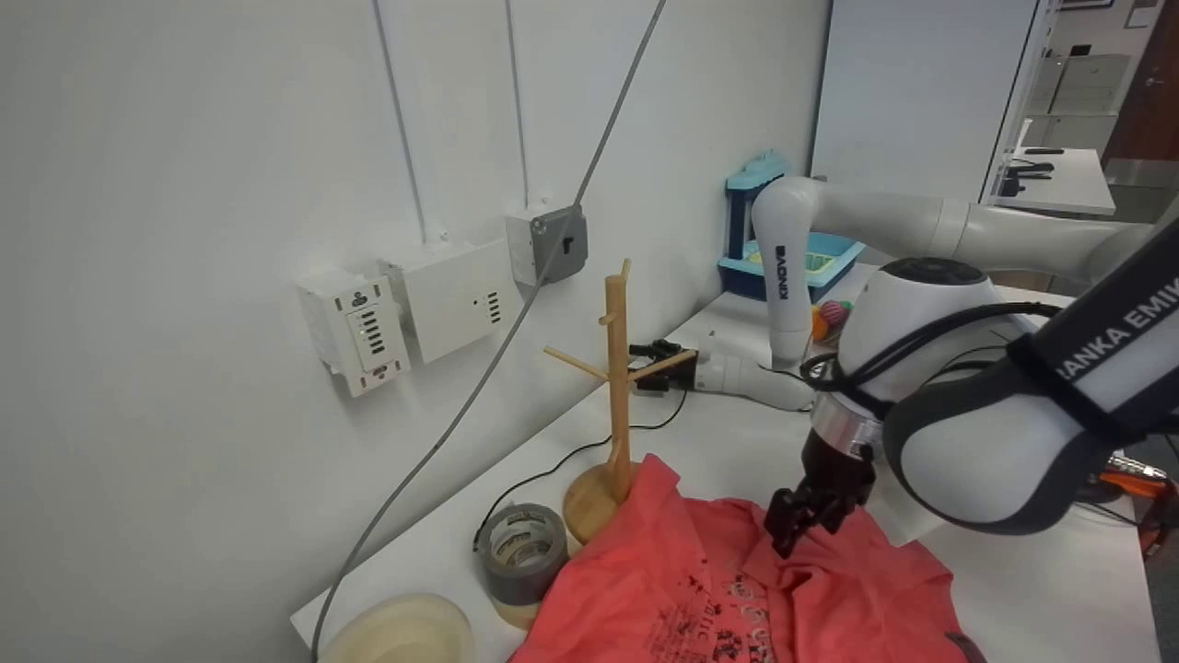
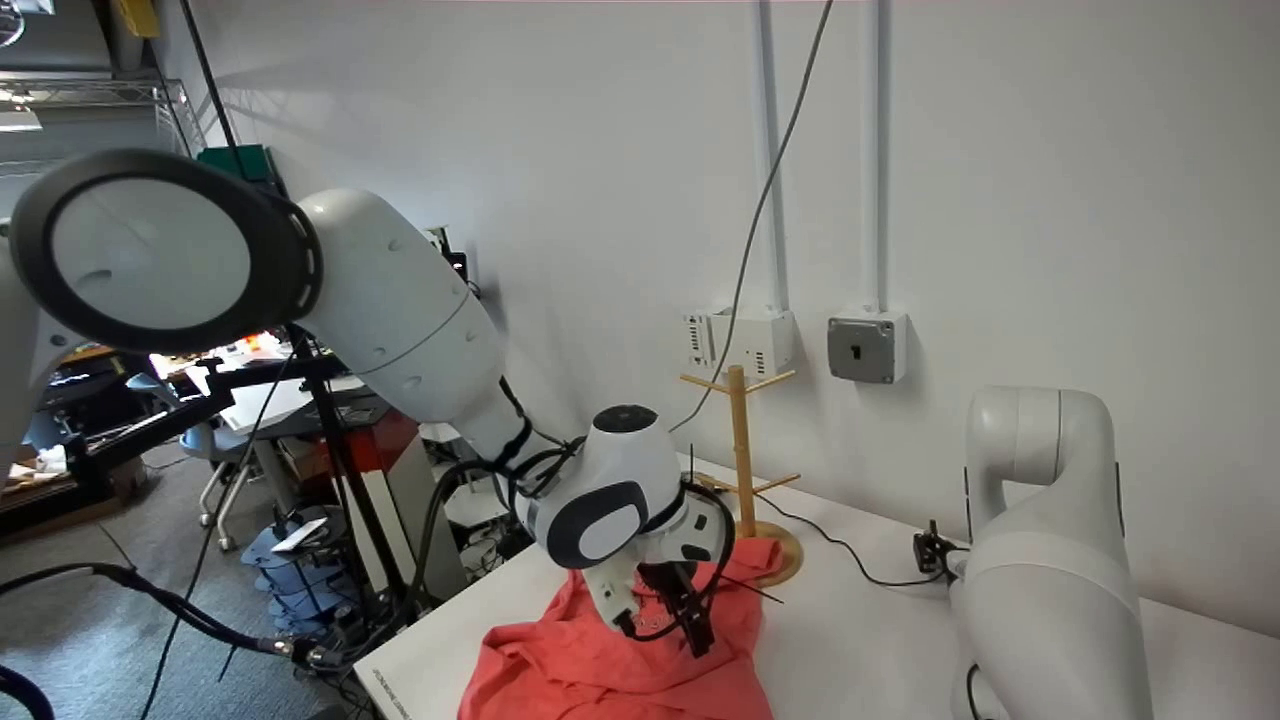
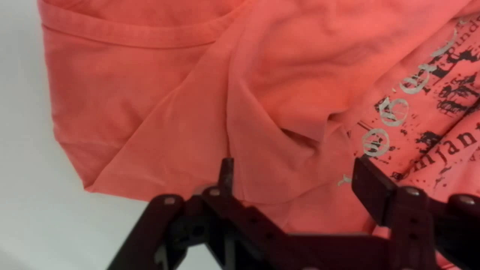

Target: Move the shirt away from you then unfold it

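Shirt (image 1: 728, 580) on table (image 1: 1032, 594), below pincer (image 3: 293, 178), beside stand (image 1: 618, 401)

Free to pass over the desk (image 2: 860, 645) between the shirt (image 2: 590, 680) and the second arm (image 2: 1055, 600). Blocked toward the wall (image 1: 212, 203) by the wooden stand (image 1: 619, 414) (tall and pegged), the tape (image 1: 527, 580) and the bowl (image 1: 398, 635); crossed there by a black cable (image 1: 553, 471).

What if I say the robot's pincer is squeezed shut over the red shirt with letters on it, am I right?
Nearly: the pincer isn't squeezed shut. The wrist view shows it standing wide open, over the red shirt with letters on it.
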Available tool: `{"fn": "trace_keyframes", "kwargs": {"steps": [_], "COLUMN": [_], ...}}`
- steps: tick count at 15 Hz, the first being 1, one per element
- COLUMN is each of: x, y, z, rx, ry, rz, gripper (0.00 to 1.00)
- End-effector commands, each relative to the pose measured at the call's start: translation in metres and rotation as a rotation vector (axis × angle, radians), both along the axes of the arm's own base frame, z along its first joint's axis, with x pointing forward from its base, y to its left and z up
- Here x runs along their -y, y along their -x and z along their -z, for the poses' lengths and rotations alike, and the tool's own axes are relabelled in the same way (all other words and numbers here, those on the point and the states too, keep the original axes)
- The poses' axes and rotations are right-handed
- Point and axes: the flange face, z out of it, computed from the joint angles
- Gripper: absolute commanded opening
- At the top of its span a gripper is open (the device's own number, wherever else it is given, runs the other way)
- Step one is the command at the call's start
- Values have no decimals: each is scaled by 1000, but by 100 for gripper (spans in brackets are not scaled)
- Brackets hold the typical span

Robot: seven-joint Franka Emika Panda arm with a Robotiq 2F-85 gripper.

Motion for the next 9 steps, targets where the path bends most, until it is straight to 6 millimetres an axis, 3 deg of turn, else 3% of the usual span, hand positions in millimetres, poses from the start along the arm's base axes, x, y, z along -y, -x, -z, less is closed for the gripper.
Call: {"fn": "trace_keyframes", "kwargs": {"steps": [1,5,7,9], "x": [1,4,4,5], "y": [-12,-16,-17,-16], "z": [15,27,31,34], "rx": [-3,-13,-16,-19], "ry": [-17,-16,-16,-16], "rz": [-15,-12,-10,-10], "gripper": [79,71,47,31]}}
